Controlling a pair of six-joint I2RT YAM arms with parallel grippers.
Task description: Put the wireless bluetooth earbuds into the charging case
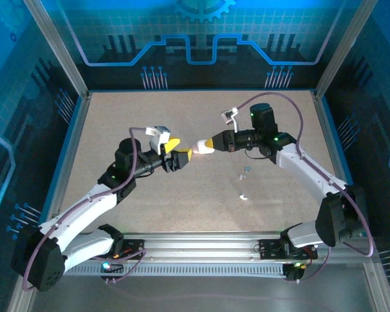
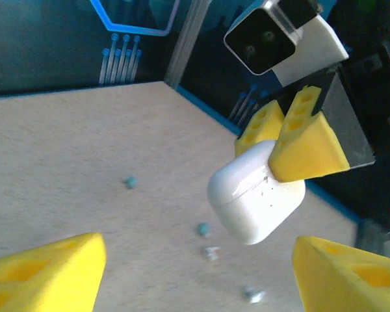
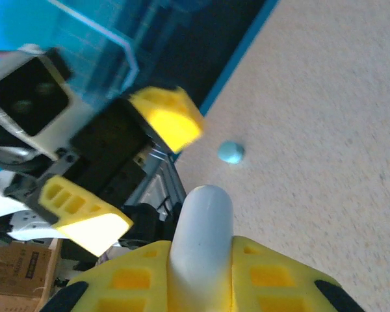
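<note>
A white rounded charging case [image 1: 203, 147] hangs above the middle of the table with its lid down, and my right gripper [image 1: 212, 143] is shut on it. In the right wrist view the case [image 3: 201, 240] sticks out between the yellow fingers of the right gripper [image 3: 201, 276]. My left gripper [image 1: 181, 156] faces it from the left, open and just short of the case [image 2: 253, 195], which it does not touch. Its yellow fingertips [image 2: 45, 273] stand wide apart. Tiny whitish earbuds [image 2: 211, 252] lie on the table below, also seen from above as earbuds [image 1: 244, 197].
Small pale blue bits [image 2: 130, 182] lie scattered on the tabletop, one of them a blue bit [image 3: 231, 152] near the case. Another small piece [image 1: 246, 172] lies right of centre. Blue walls and metal posts [image 1: 71, 123] fence the table.
</note>
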